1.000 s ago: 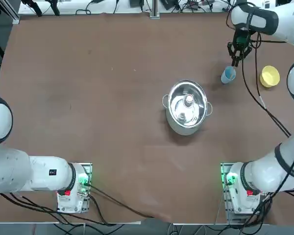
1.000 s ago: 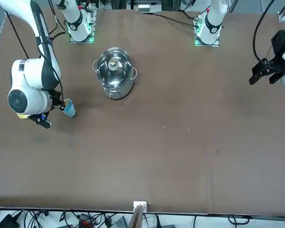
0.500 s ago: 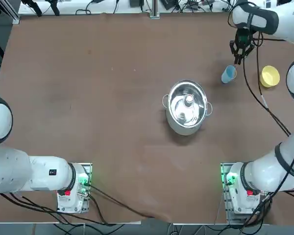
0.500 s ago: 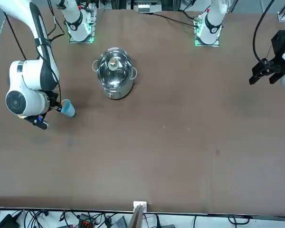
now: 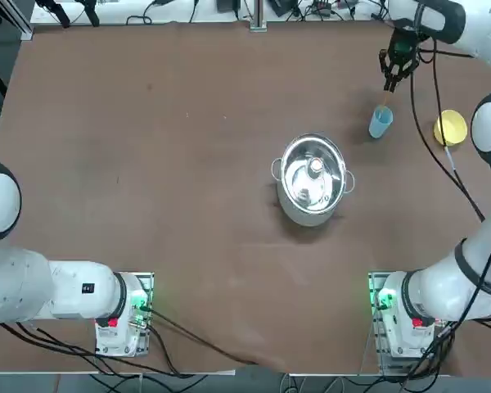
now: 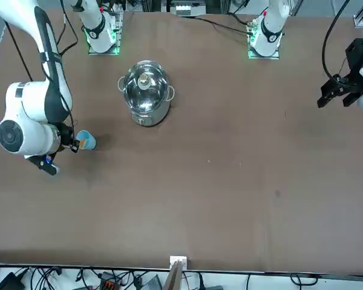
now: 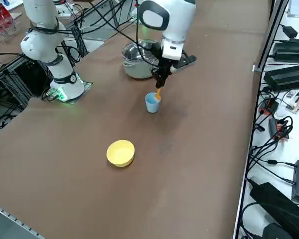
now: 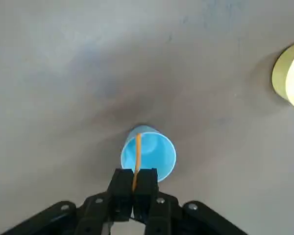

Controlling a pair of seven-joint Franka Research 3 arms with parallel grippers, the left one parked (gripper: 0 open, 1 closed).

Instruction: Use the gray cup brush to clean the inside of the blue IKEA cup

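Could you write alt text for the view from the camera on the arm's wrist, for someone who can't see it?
A black pincer grips a thin orange stick in front of the mouth of a light-blue cup. A yellow bowl sits apart on the brownish table.

From my station I read the pot [image 5: 313,180] as metal, its wall a satin pale silver and its lid [image 5: 313,168] smooth, shiny and partly see-through, with bright glare on it. Blue cup [image 7: 152,103]: smooth, thin-looking plastic with a soft sheen; yellow bowl [image 7: 120,153] likewise smooth, more matt outside; brush handle [image 8: 138,152] an even orange, plastic-looking, and the right gripper [image 8: 134,193] matt black with small metallic screw heads. Tabletop [image 6: 218,181] looks flat brown and smooth, low sheen, faintly scuffed; arm shells [image 6: 33,103] glossy white.
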